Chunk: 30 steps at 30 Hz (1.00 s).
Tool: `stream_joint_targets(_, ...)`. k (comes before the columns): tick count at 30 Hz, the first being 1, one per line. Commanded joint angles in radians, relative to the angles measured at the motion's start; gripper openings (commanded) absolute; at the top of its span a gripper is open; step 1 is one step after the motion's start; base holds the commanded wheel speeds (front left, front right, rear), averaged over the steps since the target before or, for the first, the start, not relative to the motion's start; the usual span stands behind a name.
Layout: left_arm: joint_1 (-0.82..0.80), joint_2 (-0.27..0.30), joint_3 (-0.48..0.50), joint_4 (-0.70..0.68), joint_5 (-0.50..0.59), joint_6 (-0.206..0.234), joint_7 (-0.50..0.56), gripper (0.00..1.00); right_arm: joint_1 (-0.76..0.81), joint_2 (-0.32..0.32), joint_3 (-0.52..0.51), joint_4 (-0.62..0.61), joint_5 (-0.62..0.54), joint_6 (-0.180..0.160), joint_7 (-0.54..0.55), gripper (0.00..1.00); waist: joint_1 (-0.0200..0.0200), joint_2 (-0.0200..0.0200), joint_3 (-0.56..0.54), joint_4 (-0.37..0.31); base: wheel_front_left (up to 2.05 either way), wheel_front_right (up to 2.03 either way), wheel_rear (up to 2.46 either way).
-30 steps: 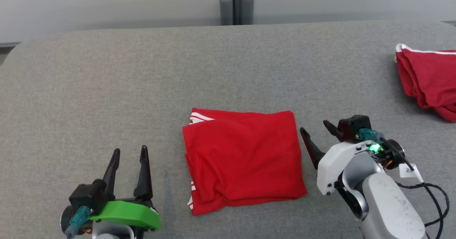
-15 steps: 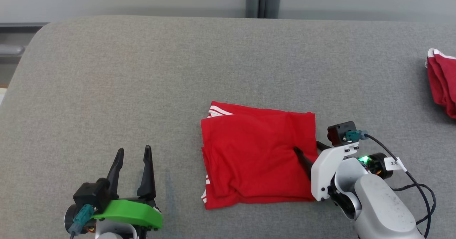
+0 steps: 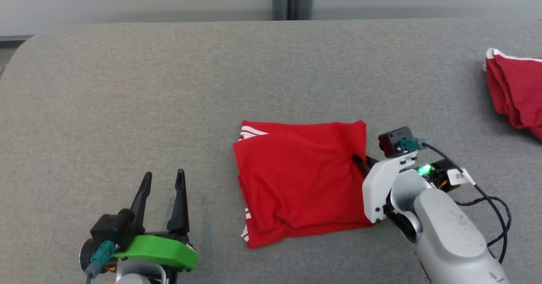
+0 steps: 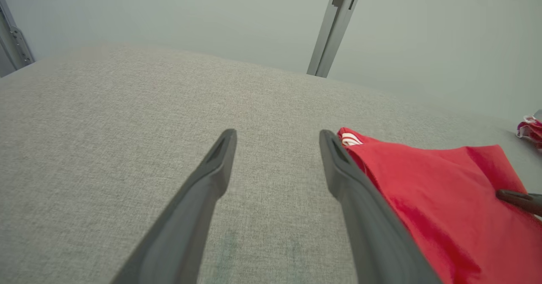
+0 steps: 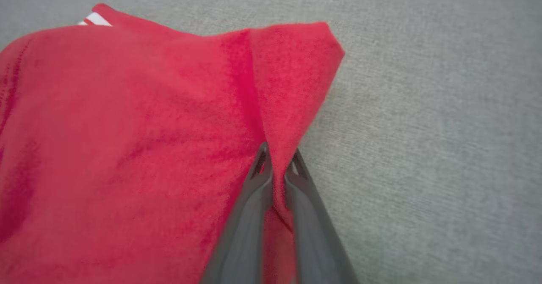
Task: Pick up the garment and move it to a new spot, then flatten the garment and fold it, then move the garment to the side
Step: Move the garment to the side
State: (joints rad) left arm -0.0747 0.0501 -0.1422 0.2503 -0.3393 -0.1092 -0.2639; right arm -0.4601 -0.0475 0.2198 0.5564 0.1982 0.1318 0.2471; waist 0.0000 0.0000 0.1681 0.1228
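Folded garment and grippers. The garment [image 3: 298,182], red fabric with white stripes, lay folded into a rough rectangle on the grey cloth-covered surface [image 3: 169,85], right of centre in the head view and toward the robot's side. White stripes showed at its far-left corner and again low on its left edge, where several stacked layers were visible. Its top face was mostly smooth, with a soft crease running from the right side toward the near edge. The right gripper [image 5: 277,157] met the garment's right edge, its two dark fingers drawn together and clamped on a raised ridge of the red fabric. The right wrist view showed this ridge pinched between the tips, with the far-right corner rising into a small peak beyond them. The left gripper [image 3: 163,180] sat well to the left of the garment over bare grey cloth, its fingers spread apart with nothing between them. A second red cloth [image 3: 514,91] with a white edge lay well apart at the far right of the surface. A grey post [image 3: 292,0] stood behind the far edge.
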Motion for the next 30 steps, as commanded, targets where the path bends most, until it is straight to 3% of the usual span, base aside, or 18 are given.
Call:
stream_joint_targets(1,-0.021,0.001,-0.001,-0.009,0.012,0.002,0.000,1.00,-0.016,-0.018,-0.015,-0.005,-0.012,-0.002,-0.003,0.00,0.0000,0.0000,0.018,-0.066,0.00,0.00,0.00)
stream_joint_targets(10,-0.069,0.002,-0.008,-0.039,0.036,-0.005,0.000,1.00,-0.085,-0.099,-0.073,-0.070,-0.044,-0.002,0.024,0.00,0.0000,0.0000,0.092,-0.280,0.00,0.00,0.00)
stream_joint_targets(18,-0.129,0.023,-0.033,-0.034,0.074,-0.013,0.000,1.00,-0.128,-0.109,-0.124,-0.121,-0.038,-0.002,0.017,0.00,0.0000,0.0000,0.167,-0.431,0.00,0.00,0.00)
stream_joint_targets(24,-0.155,0.039,-0.048,-0.032,0.080,-0.017,0.000,1.00,-0.145,-0.098,-0.129,-0.136,-0.040,-0.002,0.004,0.00,0.0000,0.0000,0.188,-0.485,0.00,0.00,0.00)
stream_joint_targets(30,-0.158,0.050,-0.058,-0.025,0.075,-0.019,0.000,1.00,-0.172,-0.091,-0.112,-0.158,-0.046,-0.002,0.004,0.00,0.0000,0.0000,0.191,-0.491,0.00,0.00,0.00)
